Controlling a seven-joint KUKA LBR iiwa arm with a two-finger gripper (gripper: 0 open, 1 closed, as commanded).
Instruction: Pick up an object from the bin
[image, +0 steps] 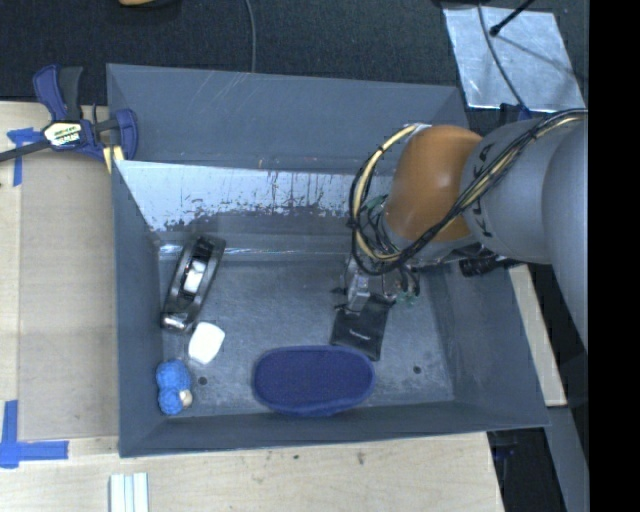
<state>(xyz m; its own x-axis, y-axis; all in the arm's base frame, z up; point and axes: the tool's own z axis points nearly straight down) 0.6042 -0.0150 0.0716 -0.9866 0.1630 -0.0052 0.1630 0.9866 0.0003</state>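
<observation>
My gripper (358, 332) hangs low over the bin floor right of centre, just behind the upper right edge of a dark blue oval pouch (310, 381) that lies flat near the front wall. A flat black rectangular thing shows at the gripper's tip. A bare strip of floor lies to its left.
At the bin's left stands a black and silver oblong tool (194, 281), leaning along the wall. In front of it are a small white block (206, 343) and a blue knobbly toy (173, 386) in the front left corner. The arm with its orange cover and cables comes in from the right.
</observation>
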